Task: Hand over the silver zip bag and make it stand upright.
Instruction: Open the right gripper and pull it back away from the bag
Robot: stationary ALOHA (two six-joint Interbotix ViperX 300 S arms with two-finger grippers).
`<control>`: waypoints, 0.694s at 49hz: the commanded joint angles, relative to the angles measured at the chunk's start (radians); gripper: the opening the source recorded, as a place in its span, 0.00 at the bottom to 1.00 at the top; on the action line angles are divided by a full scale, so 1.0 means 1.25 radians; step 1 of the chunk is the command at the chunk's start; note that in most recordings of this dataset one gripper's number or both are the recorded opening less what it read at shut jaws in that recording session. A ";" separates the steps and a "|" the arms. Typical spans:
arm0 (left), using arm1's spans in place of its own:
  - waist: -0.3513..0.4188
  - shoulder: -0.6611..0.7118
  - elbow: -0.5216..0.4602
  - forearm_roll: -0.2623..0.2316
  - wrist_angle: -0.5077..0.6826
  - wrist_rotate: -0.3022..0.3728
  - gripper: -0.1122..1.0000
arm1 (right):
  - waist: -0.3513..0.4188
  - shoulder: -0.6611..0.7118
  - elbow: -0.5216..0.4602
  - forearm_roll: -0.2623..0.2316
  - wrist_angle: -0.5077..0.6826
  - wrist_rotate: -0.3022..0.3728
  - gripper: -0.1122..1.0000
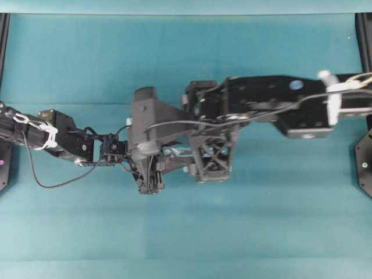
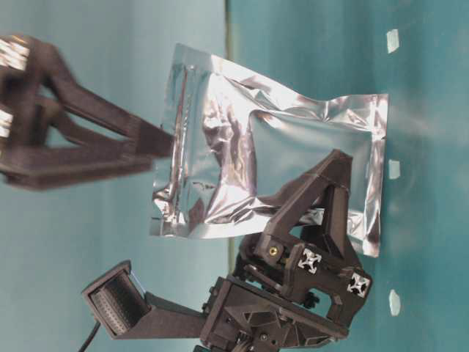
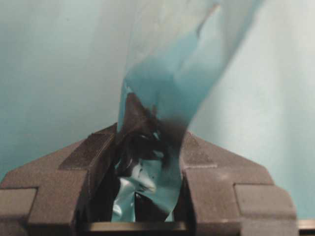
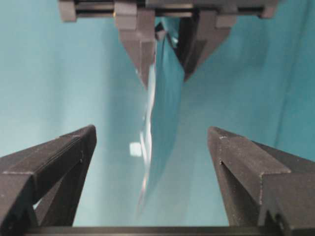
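Note:
The silver zip bag (image 2: 271, 161) hangs in the air between both grippers, crinkled and flat. My left gripper (image 3: 150, 135) is shut on it, with the foil (image 3: 172, 64) running deep between the jaws. In the table-level view its finger (image 2: 322, 198) lies across the bag's lower right part. My right gripper (image 4: 151, 129) is open, its fingers standing wide on either side of the bag's edge (image 4: 160, 113) without touching it. In that view the left gripper (image 4: 166, 78) pinches the bag at the lower right. The right gripper's tip (image 2: 170, 143) is at the bag's left edge. In the overhead view the bag (image 1: 176, 152) barely shows.
The teal table (image 1: 186, 232) lies below both arms. The left arm (image 1: 64, 139) and right arm (image 1: 279, 104) meet mid-table. Small white tape scraps (image 2: 393, 169) dot the surface; one shows in the right wrist view (image 4: 135, 148). Black frame posts (image 1: 365, 35) stand at the side edges.

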 commanded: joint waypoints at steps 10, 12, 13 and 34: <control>-0.011 -0.001 -0.005 0.002 -0.002 -0.001 0.32 | -0.011 -0.137 0.072 -0.001 -0.055 0.025 0.97; -0.011 -0.001 -0.005 0.002 -0.002 -0.001 0.32 | -0.011 -0.161 0.093 -0.001 -0.083 0.027 0.97; -0.011 -0.002 -0.005 0.002 -0.001 -0.001 0.32 | -0.011 -0.172 0.104 -0.001 -0.099 0.028 0.97; -0.012 -0.002 -0.004 0.002 -0.002 -0.001 0.32 | -0.010 -0.383 0.401 -0.001 -0.474 0.082 0.97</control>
